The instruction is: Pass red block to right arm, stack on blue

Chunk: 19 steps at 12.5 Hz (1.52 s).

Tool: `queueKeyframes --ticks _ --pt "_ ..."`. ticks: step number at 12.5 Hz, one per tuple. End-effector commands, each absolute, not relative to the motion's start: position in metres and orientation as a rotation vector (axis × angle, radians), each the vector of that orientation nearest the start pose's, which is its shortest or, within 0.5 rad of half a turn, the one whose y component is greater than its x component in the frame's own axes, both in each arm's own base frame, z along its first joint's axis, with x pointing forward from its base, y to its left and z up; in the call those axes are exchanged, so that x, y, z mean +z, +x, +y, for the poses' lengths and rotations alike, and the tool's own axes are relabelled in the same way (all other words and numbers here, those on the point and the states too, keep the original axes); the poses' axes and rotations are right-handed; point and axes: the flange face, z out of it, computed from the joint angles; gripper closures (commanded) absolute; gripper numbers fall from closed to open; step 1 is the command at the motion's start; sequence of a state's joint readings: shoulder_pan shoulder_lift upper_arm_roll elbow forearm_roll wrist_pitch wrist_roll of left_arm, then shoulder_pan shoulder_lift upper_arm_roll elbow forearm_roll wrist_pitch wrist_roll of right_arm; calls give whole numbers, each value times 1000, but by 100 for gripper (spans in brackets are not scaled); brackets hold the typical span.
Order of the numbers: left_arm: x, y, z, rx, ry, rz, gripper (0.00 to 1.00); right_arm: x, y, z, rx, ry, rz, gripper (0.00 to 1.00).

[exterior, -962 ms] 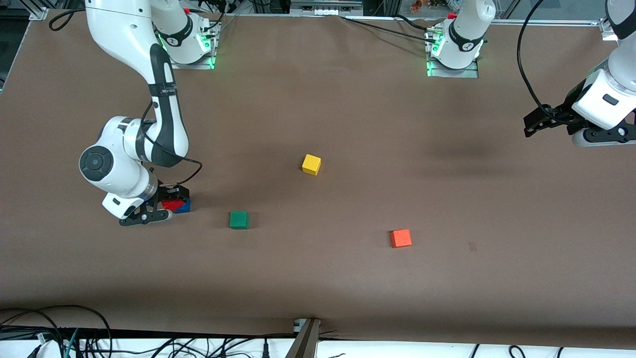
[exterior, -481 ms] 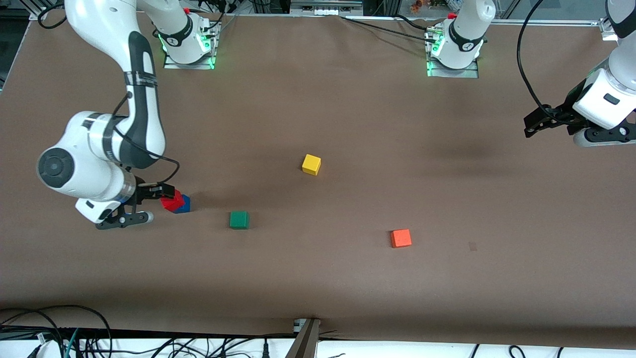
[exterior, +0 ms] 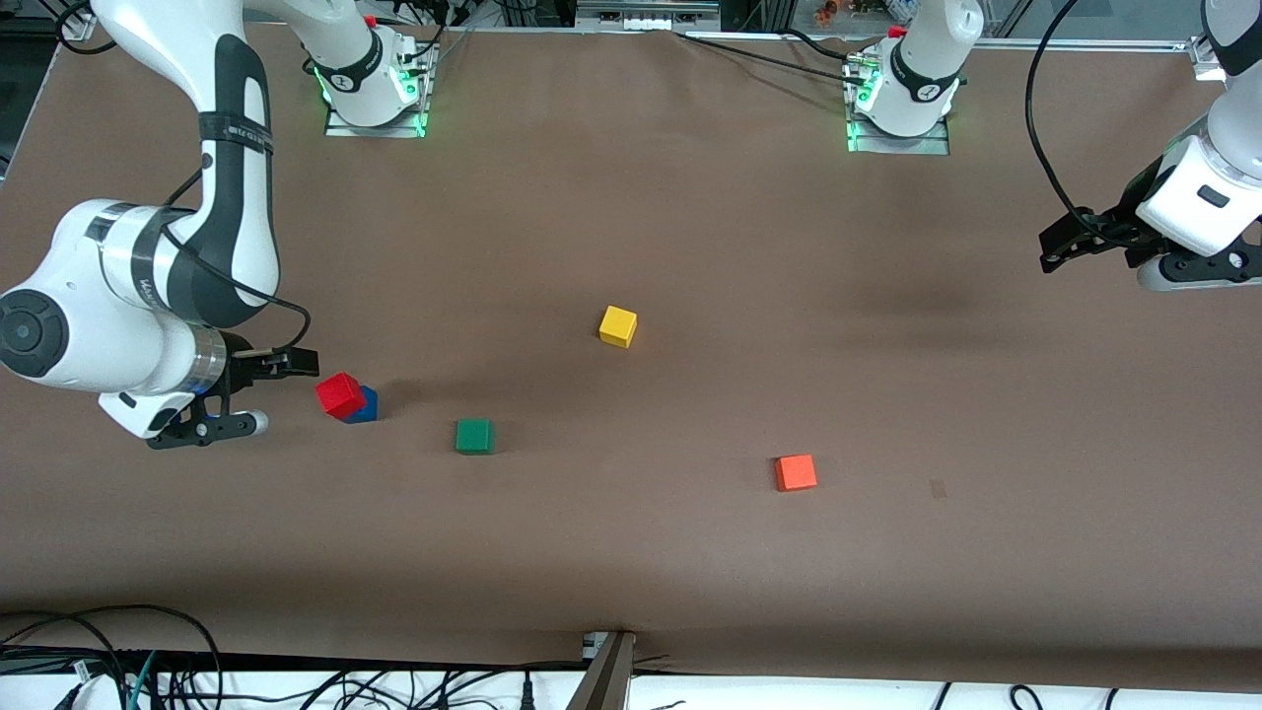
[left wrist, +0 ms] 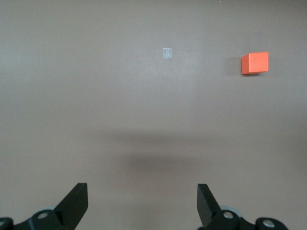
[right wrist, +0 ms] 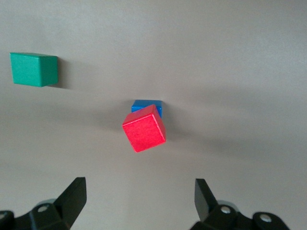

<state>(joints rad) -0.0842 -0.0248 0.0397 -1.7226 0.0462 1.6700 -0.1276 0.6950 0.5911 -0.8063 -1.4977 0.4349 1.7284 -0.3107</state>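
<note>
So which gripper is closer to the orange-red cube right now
The left. The left gripper hangs open over the table's left-arm end, well apart from the orange-red cube. The right gripper is open well above the red block at the right-arm end, much farther away.

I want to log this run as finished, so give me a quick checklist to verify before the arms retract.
1. Small matte red cube rests on small deep-blue cube: ok.
2. Red cube squared with blue: not ok, twisted and offset.
3. Right gripper open, high above the stack, holding nothing: ok.
4. Left gripper open, waiting at its own end of the table: ok.
5. Green cube apart from stack: ok.
</note>
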Motion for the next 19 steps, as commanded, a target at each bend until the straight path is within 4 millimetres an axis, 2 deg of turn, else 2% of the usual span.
queueKeyframes --ticks 1,3,5,7,10,12,13,15,17,19 --pt "580 549 -22 37 -3069 -117 0 414 659 50 265 -3074 -124 0" --pt "580 549 -22 35 -3069 -117 0 431 652 49 277 -3092 -161 0" --pt "581 548 -21 37 -3069 -117 0 453 634 41 297 -3098 -103 0" --pt "581 548 -21 37 -3069 -119 0 484 617 29 327 -3105 -119 0" --pt "580 549 -22 40 -3069 -117 0 543 573 12 239 -3100 -117 0" --pt "581 548 -21 37 -3069 -112 0 566 548 15 271 -3121 -155 0" --pt "581 548 -21 37 -3069 -110 0 580 538 9 273 -3172 -160 0" --pt "581 548 -21 37 -3069 -110 0 608 524 4 209 -3191 -153 0" --pt "581 548 -21 38 -3069 -107 0 621 515 -3 196 -3198 -133 0" --pt "581 548 -21 40 -3069 -110 0 622 509 -5 252 -3183 -116 0"
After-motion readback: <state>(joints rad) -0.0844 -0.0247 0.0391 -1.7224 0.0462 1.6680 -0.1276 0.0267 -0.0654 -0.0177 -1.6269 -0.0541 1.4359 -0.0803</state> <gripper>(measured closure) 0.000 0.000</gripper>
